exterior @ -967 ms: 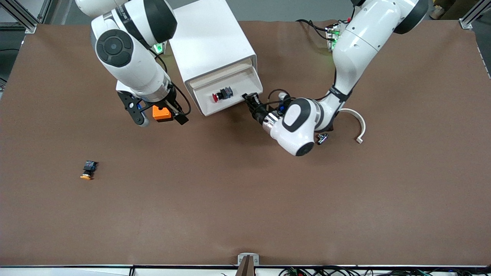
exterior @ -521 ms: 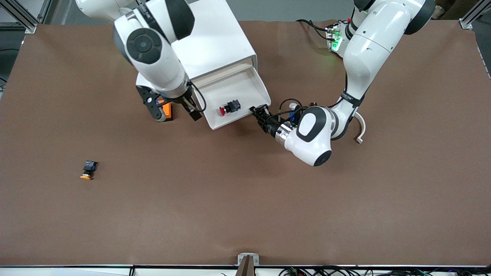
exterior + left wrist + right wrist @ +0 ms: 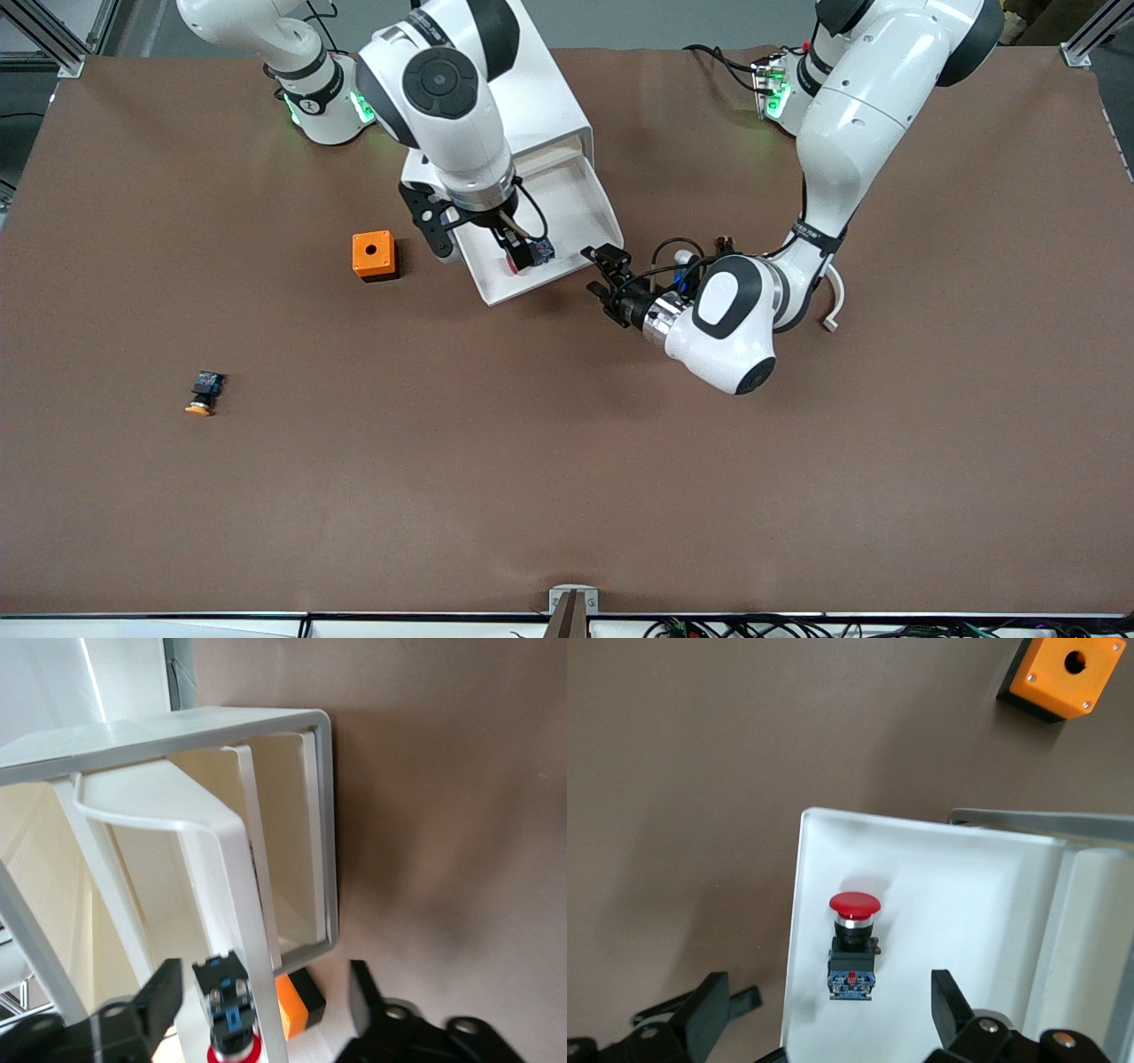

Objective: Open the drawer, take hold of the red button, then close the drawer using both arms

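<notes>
You are seeing one orange-capped button [image 3: 202, 393] and one orange box [image 3: 372, 255] lying on the tabletop [image 3: 567, 461]. The right gripper [image 3: 478, 241] is hanging spread over one red button [image 3: 852, 943] in the pulled-out drawer [image 3: 585, 202]. The left gripper [image 3: 605, 276] is sitting spread beside its corner.

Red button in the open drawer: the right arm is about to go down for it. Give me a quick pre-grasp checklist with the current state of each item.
1. Drawer pulled out enough to expose the button: ok.
2. Red button lying on its side on the drawer floor, nothing else beside it: ok.
3. Right gripper open and over the button, fingers either side of it in the right wrist view: ok.
4. Right gripper's fingers clear of the drawer walls on the way down: cannot tell.
5. Left gripper off the drawer front, open, just in front of its corner: ok.
6. Orange box on the table beside the cabinet, out of the way: ok.
</notes>
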